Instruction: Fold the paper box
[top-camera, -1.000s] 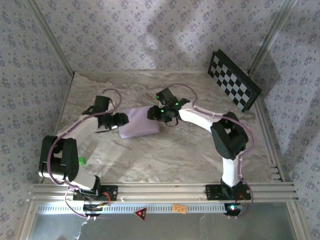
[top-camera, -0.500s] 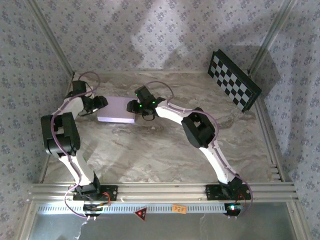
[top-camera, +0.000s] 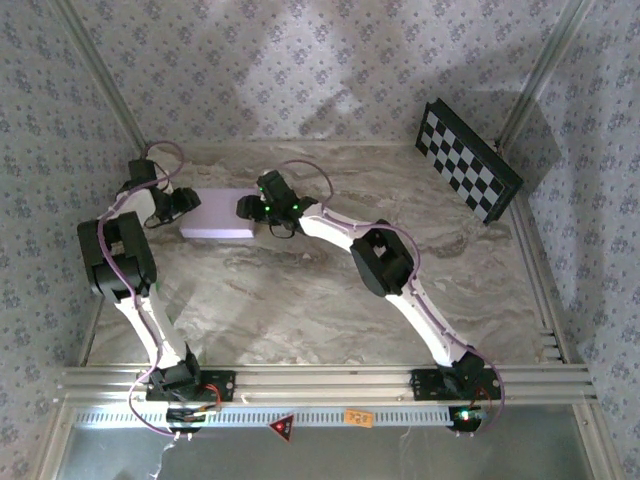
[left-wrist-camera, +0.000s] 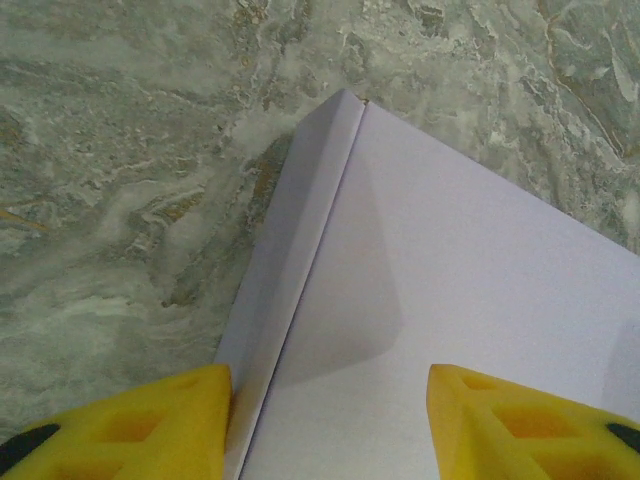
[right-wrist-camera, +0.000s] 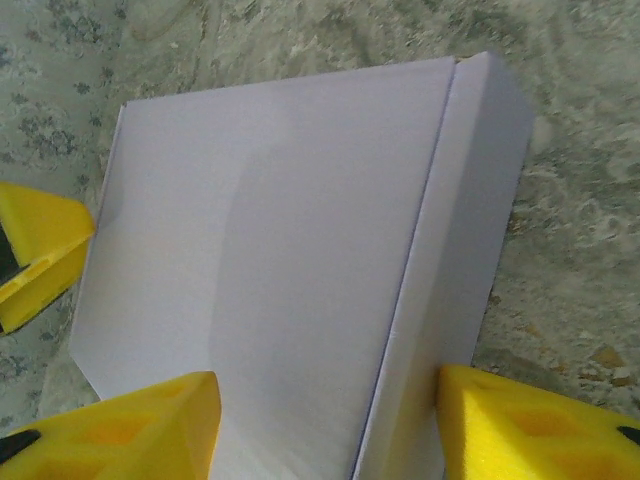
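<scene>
You have the pale lilac paper box (top-camera: 218, 214), folded into a shallow closed rectangle, lying flat on the grey marble-patterned table (top-camera: 400, 240) towards its far left corner, between the two grippers.

Your left gripper (top-camera: 186, 203) sits at the box's left end. In your left wrist view the box (left-wrist-camera: 450, 290) has plain lilac faces, and the gripper (left-wrist-camera: 330, 420) has its jaws spread wide. One yellow finger (left-wrist-camera: 130, 420) is just beside the narrow side wall and the other is over the top face.

Your right gripper (top-camera: 246, 208) is at the box's right end. In the right wrist view its jaws are also spread across the box (right-wrist-camera: 290, 250). One yellow finger (right-wrist-camera: 120, 430) is over the top face and the other is past the side wall, above the table. Whether any pad touches the card, you cannot tell.

The black-and-white checkerboard panel (top-camera: 468, 160) leans at the far right, well apart from the box. On the front rail, the orange tag (top-camera: 358, 417) carries marks too small to read, and a red triangular sticker (top-camera: 282, 427) sits near it.
</scene>
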